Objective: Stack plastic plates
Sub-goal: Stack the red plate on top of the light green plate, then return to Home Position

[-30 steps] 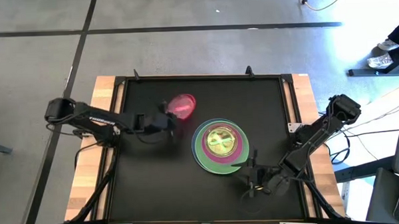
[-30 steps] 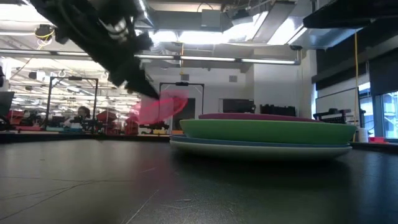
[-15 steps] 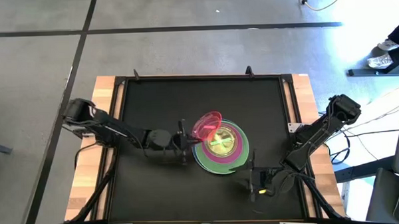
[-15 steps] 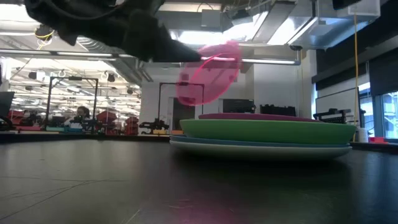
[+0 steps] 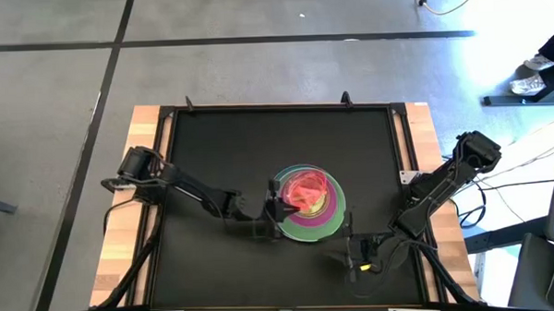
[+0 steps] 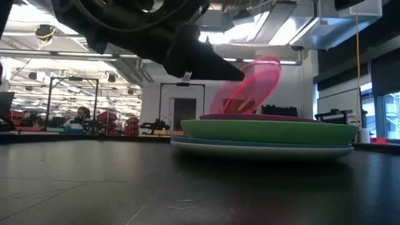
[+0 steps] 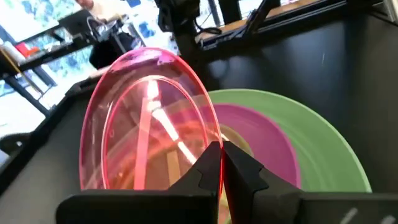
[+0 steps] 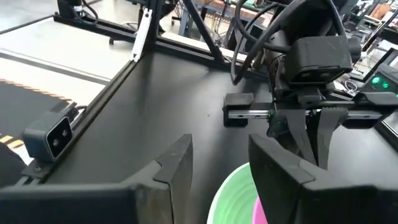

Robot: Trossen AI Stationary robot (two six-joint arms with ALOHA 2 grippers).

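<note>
From above, the stack [image 5: 306, 207] sat mid-bench [image 5: 203, 149], green plate widest, purple above it. The left gripper [image 5: 277, 200], pinched on a pink plate [image 5: 306, 189], held it over the stack. No loose plates showed elsewhere, so this looked like one of the last to place.

At bench level, the pink plate [image 6: 247, 84] was tilted steeply, its low edge close to the purple one [image 6: 256, 117]; release remained.

The left wrist camera showed the fingers [image 7: 208, 171] clamped on the pink rim.

The right gripper [image 8: 217, 165] waited just right of the stack, fingers apart and empty.
</note>
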